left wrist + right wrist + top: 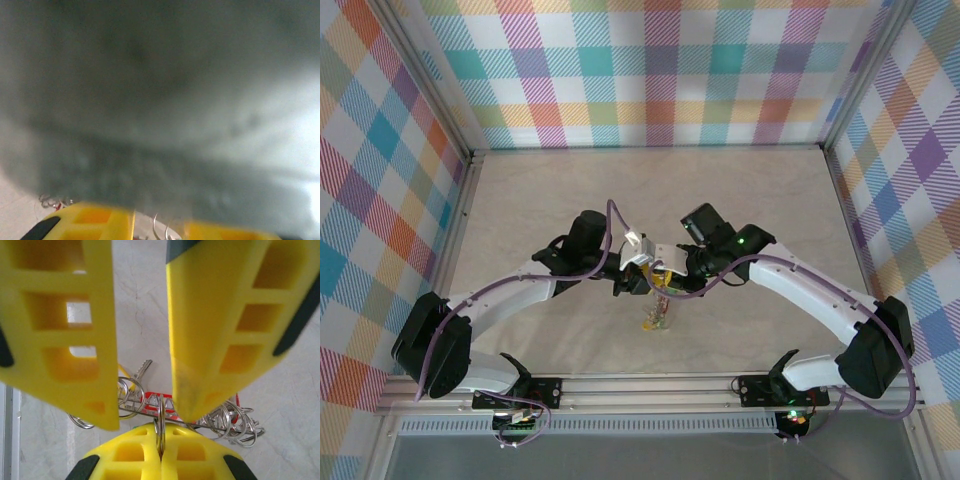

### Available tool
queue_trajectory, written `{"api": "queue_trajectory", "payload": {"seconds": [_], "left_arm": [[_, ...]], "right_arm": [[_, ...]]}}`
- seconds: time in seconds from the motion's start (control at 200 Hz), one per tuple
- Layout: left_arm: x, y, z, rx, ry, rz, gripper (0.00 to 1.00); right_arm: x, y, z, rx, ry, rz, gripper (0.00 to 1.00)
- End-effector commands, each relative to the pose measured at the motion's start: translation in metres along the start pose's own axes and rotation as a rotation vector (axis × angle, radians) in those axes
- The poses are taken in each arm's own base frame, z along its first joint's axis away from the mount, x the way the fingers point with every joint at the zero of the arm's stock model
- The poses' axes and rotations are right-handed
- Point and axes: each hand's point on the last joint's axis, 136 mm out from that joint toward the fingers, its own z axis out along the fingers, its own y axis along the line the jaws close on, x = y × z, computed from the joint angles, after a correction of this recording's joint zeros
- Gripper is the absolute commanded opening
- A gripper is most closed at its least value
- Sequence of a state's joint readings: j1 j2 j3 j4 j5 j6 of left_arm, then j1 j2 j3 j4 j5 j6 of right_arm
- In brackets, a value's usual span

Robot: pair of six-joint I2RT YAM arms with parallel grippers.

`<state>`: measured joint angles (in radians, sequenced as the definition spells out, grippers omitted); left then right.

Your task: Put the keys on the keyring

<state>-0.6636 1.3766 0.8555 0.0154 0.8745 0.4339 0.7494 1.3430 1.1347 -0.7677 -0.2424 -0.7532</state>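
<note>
Fingers [130, 455] of the right gripper [161, 434] are pressed together and pinch the thin wire of the keyring [161, 412], which stands on edge between them. Just opposite, the left gripper [146, 417] has its fingers [65, 340] spread. Their tips are close to the wire on both sides but seem to grip nothing. Beyond the tips is the bunch of keys [142, 371], with a red tag [150, 401] and some small silver rings [235, 422], over the pale table [140, 300]. Whether the bunch hangs free or rests on the table cannot be told. The keyring is probably light, stiff and a little springy. Its smooth wire may slip or turn between flat fingers, so a bare part of the wire, away from the keys, looks like the best place to hold. The keys are likely to swing and tangle easily.
</note>
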Motion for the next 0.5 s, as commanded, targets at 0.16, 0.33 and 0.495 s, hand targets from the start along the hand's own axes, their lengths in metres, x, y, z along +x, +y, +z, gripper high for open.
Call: {"api": "queue_trajectory", "payload": {"seconds": [0.16, 0.33, 0.495], "left_arm": [[-0.007, 0.002, 0.012, 0.026, -0.027, 0.039, 0.2], [0.003, 0.002, 0.014, 0.021, 0.007, 0.042, 0.26], [0.01, -0.001, 0.017, 0.041, 0.025, 0.042, 0.27]], "right_arm": [[-0.024, -0.003, -0.008, 0.039, -0.118, -0.031, 0.0], [-0.021, -0.001, -0.01, 0.044, -0.114, -0.035, 0.0], [-0.019, -0.001, -0.01, 0.045, -0.106, -0.041, 0.0]]}}
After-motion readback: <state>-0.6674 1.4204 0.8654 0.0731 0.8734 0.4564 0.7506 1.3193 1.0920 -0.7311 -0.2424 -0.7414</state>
